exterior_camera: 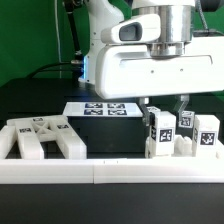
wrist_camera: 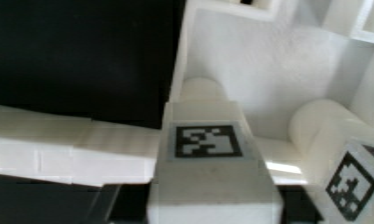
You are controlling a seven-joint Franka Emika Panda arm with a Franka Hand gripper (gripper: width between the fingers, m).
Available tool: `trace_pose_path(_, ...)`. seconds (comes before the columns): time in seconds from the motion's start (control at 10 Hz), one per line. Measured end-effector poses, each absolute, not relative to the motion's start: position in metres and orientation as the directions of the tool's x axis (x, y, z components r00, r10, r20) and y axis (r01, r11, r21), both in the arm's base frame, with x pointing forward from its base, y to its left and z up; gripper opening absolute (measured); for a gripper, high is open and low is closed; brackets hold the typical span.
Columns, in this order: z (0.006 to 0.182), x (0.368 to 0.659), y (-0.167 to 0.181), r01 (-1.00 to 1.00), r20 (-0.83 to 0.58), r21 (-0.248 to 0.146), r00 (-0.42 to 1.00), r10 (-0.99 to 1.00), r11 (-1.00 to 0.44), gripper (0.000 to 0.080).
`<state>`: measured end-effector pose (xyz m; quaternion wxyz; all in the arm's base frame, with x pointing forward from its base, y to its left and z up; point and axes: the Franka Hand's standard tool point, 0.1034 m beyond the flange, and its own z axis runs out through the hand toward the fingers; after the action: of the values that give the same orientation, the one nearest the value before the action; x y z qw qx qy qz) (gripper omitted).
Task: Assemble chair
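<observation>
Partly out of sight, jaws behind chair posts [exterior_camera: 160, 131]

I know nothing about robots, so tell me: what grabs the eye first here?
The bulky white gripper fills the exterior view's upper right, reaching down over a row of small tagged white posts. At the exterior view's left lie white slab parts, with the marker board near the middle of the black table.

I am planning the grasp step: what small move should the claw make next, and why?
Probably close fully on the tagged white post before any lift. The claw stands low among the upright posts, this post lies centred in the wrist view, and a firm grip is not yet visible.
</observation>
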<state>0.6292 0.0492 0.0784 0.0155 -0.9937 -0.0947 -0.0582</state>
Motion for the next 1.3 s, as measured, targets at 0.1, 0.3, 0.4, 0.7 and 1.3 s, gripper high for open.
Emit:
trace_pose_path(0.1,0.078,0.629,0.05,0.107,0.117,-0.034,0.988,0.102,-0.994,0.0291)
trace_pose_path(0.3,0.077,0.628,0.053,-0.154,0.102,-0.068,0.982,-0.161,-0.986,0.0291)
trace_pose_path(0.4,0.077,0.627,0.056,-0.268,0.095,-0.084,0.957,-0.275,-0.96,0.0291)
trace_pose_path(0.7,0.076,0.627,0.06,-0.589,0.063,-0.108,0.8,-0.597,-0.801,0.0291)
trace_pose_path(1.3,0.076,0.627,0.06,-0.813,0.027,-0.121,0.571,-0.821,-0.569,0.0292)
